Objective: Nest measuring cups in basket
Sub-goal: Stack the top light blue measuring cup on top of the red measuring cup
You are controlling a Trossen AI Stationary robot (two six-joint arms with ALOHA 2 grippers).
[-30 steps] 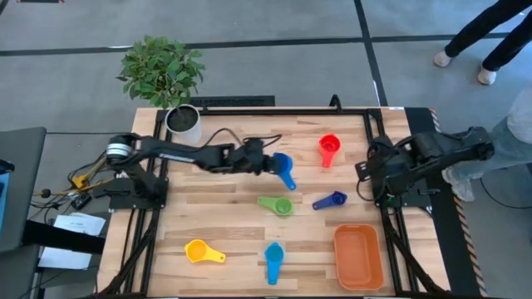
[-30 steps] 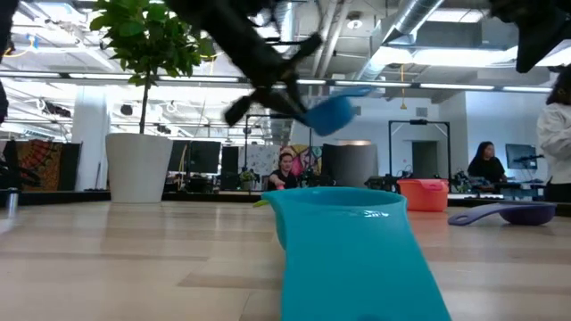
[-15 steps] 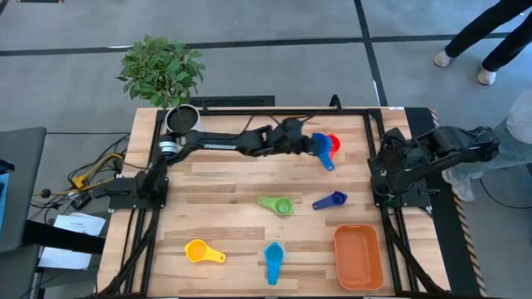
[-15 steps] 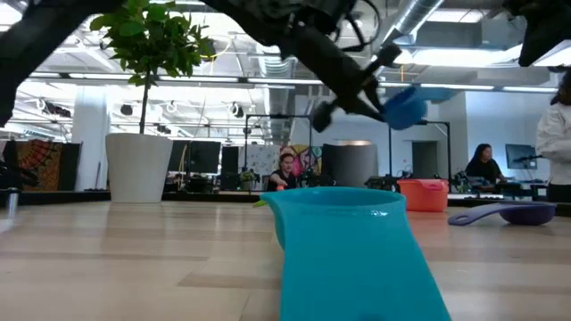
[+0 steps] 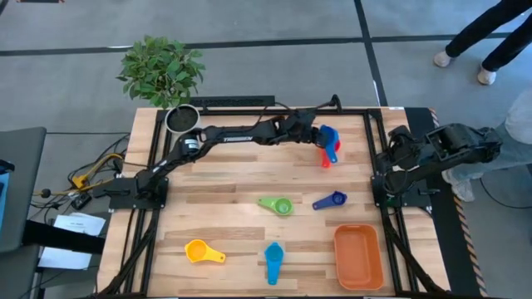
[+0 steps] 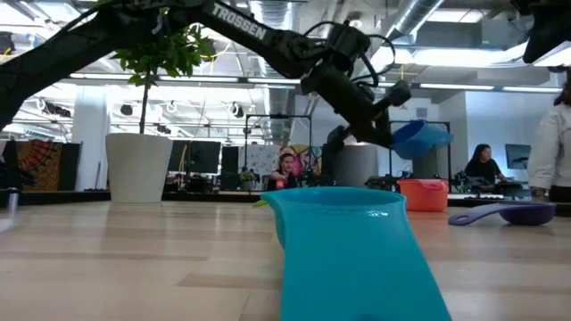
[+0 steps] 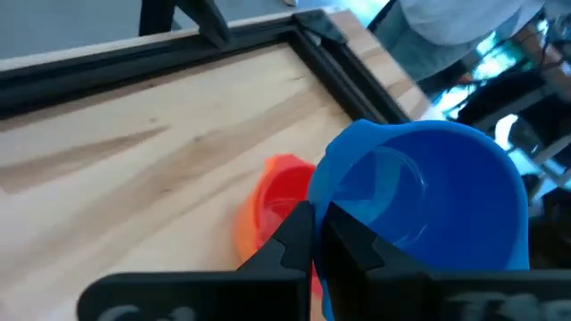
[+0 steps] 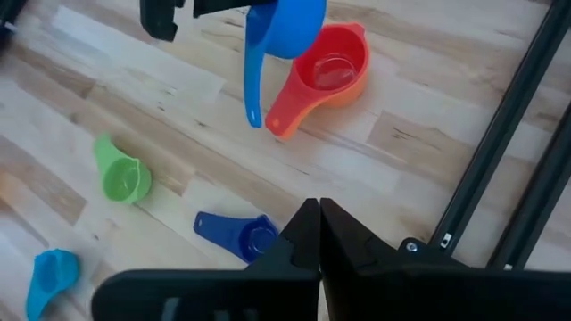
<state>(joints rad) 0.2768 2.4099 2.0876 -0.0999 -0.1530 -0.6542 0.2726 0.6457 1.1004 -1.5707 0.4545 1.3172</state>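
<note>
Over at the far right part of the tabletop [image 5: 216, 178], the left end effector [image 5: 313, 137] is clamped on the blue measuring cup [image 5: 329, 138] and holding it in the air right above the red measuring cup [image 5: 328, 154], which sits flat on the wood. Looks like the plan is to drop blue into red, though that's my read, not a fact. These cups are hard, light plastic, so I'd expect them to be a bit slippery and easy to knock or tip. The rim or the flat handle is the sensible place to pinch, and the left wrist view shows the fingers [image 7: 294, 242] biting the blue cup's rim. That view is also the only one looking down into the bowl with the red cup peeking out beneath. The low view shows the blue cup is well clear of the tabletop, which you can't judge from overhead. The right wrist view gives a nice look at the blue handle hanging down beside the red cup. The right end effector [image 8: 318, 239] waits at the right edge with its fingers pressed together, empty. Green [image 5: 277, 203], dark blue [image 5: 330, 200], yellow [image 5: 202, 251] and light blue [image 5: 273, 260] cups lie scattered, and the orange basket [image 5: 359, 257] at the near right holds nothing yet.
</note>
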